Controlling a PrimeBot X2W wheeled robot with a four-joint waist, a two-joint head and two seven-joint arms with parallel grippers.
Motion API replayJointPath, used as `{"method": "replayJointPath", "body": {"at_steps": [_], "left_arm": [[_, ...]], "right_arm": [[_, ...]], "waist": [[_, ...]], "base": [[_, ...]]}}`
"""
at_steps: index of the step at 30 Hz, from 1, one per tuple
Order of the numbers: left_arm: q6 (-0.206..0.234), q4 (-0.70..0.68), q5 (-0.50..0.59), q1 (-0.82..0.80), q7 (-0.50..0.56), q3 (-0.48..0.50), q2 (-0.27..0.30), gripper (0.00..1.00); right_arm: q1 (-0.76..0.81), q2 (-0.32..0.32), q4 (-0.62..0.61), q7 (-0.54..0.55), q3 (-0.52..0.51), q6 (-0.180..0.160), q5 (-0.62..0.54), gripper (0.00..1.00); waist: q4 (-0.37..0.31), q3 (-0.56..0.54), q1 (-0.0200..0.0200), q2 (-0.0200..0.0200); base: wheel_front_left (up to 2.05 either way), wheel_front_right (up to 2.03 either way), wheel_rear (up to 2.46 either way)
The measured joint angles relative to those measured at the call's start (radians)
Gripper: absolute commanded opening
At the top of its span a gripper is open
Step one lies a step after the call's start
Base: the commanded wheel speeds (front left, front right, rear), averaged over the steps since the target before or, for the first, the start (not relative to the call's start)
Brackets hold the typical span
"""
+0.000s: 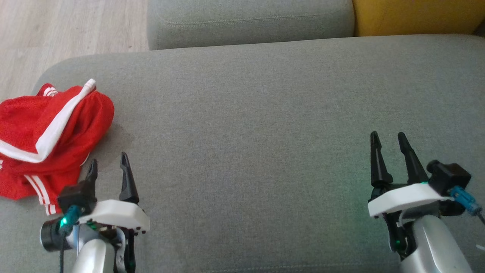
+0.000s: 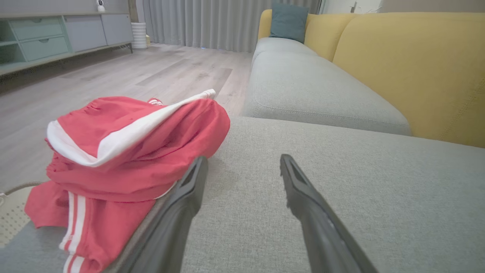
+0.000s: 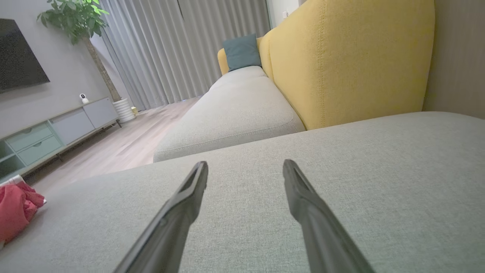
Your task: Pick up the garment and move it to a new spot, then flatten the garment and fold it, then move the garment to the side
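Note:
The garment (image 1: 49,132), red mesh with white striped trim, lies crumpled in a heap at the left end of the grey sofa cushion (image 1: 265,113). In the left wrist view the garment (image 2: 125,151) bulges just left of my left fingers. My left gripper (image 1: 108,161) stands open at the lower left, its left finger right beside the heap's near edge, nothing between the fingers. My right gripper (image 1: 388,140) is open over bare cushion at the lower right, far from the garment (image 3: 17,210). Both grippers (image 2: 242,163) (image 3: 244,167) hover well above the fabric.
A second grey cushion (image 1: 246,21) and a yellow backrest (image 1: 416,15) lie beyond. Wood floor (image 1: 57,30) borders the cushion's left edge. A low cabinet (image 2: 57,34), curtains (image 2: 197,22) and a potted plant (image 3: 72,19) stand across the room.

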Motion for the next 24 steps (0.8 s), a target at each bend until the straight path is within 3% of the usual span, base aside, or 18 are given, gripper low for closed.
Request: {"method": "replayJointPath", "body": {"at_steps": [14, 24], "left_arm": [[0.026, 0.012, 0.143, 0.0, -0.036, -0.012, 0.003, 1.0], [0.024, 0.034, 0.142, 0.0, -0.036, 0.011, 0.002, 1.0]], "right_arm": [[-0.023, 0.001, 0.059, -0.038, -0.013, 0.0, -0.168, 1.0], [-0.024, 0.005, 0.089, -0.039, -0.04, 0.0, -0.181, 1.0]], "waist": [[-0.001, -0.008, 0.0, 0.0], [-0.001, -0.011, 0.0, 0.0]], "base": [[0.0, 0.0, 0.0], [0.0, 0.0, 0.0]]}}
